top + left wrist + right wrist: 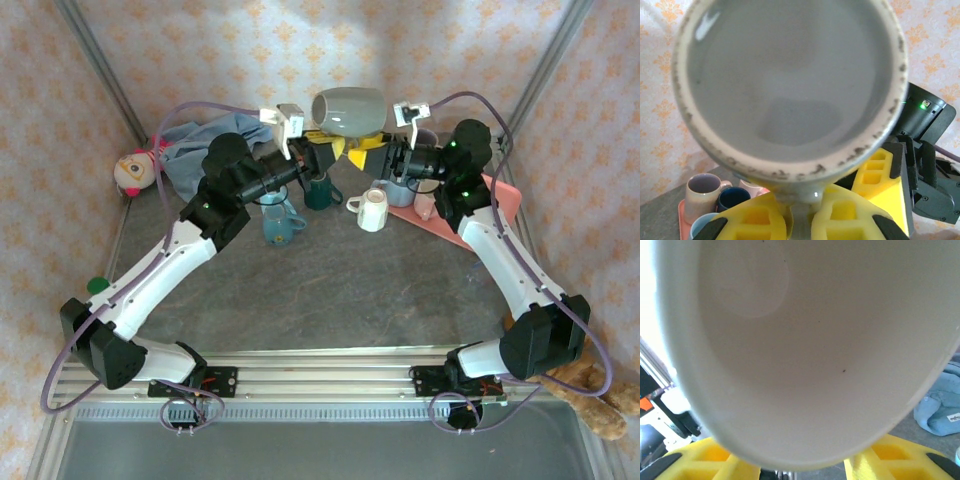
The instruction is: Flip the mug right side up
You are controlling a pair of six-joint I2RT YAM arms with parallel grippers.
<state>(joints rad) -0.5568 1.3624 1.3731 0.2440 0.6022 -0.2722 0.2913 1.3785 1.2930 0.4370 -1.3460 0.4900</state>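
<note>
Top external view, from the left: a doll lies against the far left wall with a blue cloth beside it. The left arm reaches to the far middle, where the left gripper holds the mug in the air. The mug lies on its side, mouth towards the right, above the table. Below it stand a blue cup and a teal cup, both upright, with a white cup to their right. The right gripper meets the mug from the right. A pink tray lies at the far right, and a plush toy sits at the near right beside the right arm's base.

Left wrist view: the mug turns its base to the camera, grey with a speckled foot ring. The left gripper is clenched on the mug's handle, its yellow fingers nearly together. At lower left the tray carries several cups. At right, one yellow finger of the right gripper sits just beside the base.

Right wrist view: the mug's open mouth looms close, pale inside. The right gripper has its fingers well apart on either side of the mug's lower edge — whether they press on it I cannot tell. The cloth shows at right.
</note>
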